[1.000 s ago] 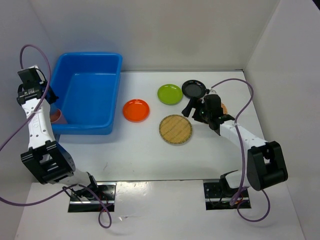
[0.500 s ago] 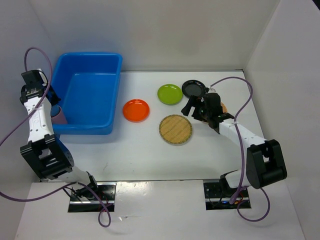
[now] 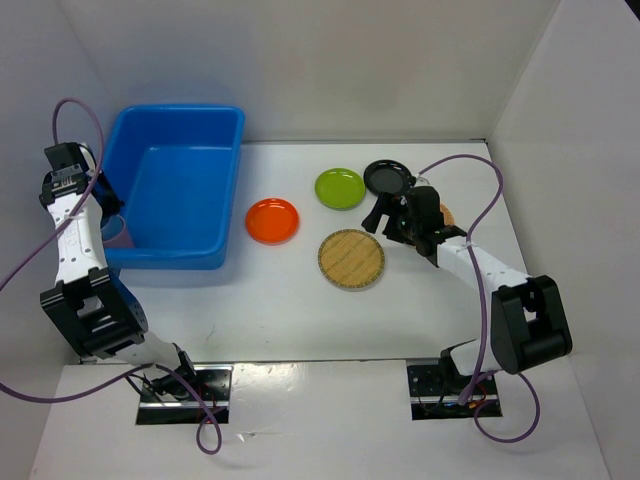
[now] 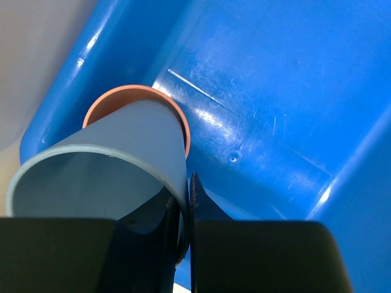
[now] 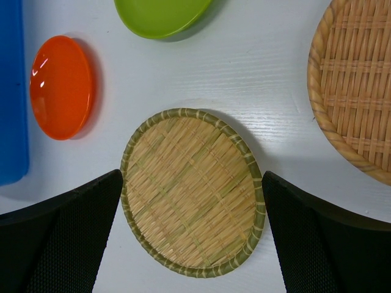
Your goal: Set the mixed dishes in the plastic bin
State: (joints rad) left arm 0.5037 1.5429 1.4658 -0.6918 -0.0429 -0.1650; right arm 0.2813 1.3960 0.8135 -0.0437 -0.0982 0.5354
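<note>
My left gripper [image 4: 183, 186] is shut on the wall of a blue cup [image 4: 104, 165], one finger inside and one outside. The blue cup's base sits nested in a pink cup [image 4: 139, 91]. The pink cup stands in the near left corner of the blue plastic bin [image 4: 275, 91]. From above, the pink cup [image 3: 118, 232] shows beside the bin's rim [image 3: 180, 262]. My right gripper [image 5: 190, 177] stands open, high over a tan woven plate [image 5: 192, 226], touching nothing. On the table lie the orange plate [image 3: 272, 221], lime-green plate [image 3: 340, 188], black plate [image 3: 387, 177] and woven plate [image 3: 352, 259].
A second woven plate [image 5: 357, 85] lies to the right, mostly under my right arm in the top view. White walls close in the table at the back and both sides. The bin's [image 3: 180, 190] floor holds no dishes but the pink cup that I can see.
The left arm has shifted a little along the bin's left side with the blue cup in its grip. The right gripper has edged slightly, staying open over the woven plate.
</note>
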